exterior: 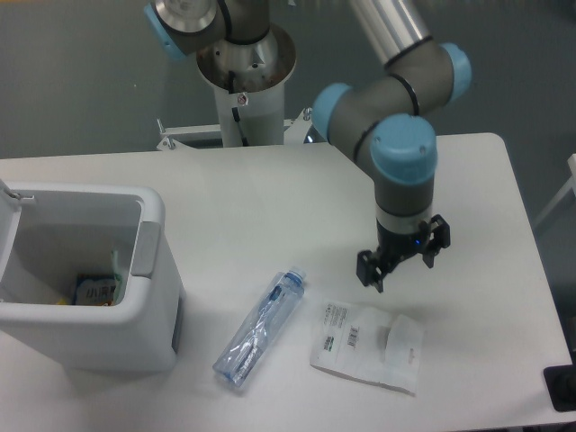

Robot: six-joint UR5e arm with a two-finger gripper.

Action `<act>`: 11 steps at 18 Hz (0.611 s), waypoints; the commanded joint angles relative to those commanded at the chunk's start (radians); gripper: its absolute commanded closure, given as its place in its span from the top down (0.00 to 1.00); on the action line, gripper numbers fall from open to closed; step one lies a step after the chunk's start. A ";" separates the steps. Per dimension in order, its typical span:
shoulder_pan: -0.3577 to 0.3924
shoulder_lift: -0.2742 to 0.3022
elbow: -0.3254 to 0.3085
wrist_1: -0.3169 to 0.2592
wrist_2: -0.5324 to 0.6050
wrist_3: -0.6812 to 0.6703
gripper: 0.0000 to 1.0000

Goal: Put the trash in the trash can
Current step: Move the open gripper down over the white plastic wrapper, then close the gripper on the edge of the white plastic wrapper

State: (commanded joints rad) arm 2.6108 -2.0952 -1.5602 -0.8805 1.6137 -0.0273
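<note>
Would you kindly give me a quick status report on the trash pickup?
Gripper open, empty, above pouch. Bottle and pouch on table, not binned. Trash can open, path unobstructed.

White rectangular table [234, 207], grey floor [81, 81] behind, small black object [562, 389] at table's right edge

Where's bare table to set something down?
Free: the wide strip behind the trash can and bottle, up to the far edge; also right of the pouch. Crowded: front centre, bottle to the left of the pouch under the pincer.
</note>
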 joint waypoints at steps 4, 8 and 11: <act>0.000 -0.109 0.120 -0.003 -0.001 -0.118 1.00; -0.002 -0.152 0.141 -0.005 -0.002 -0.161 1.00; 0.000 -0.157 0.146 -0.003 -0.003 -0.180 1.00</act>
State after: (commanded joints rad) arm 2.6108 -2.2518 -1.4143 -0.8836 1.6107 -0.2070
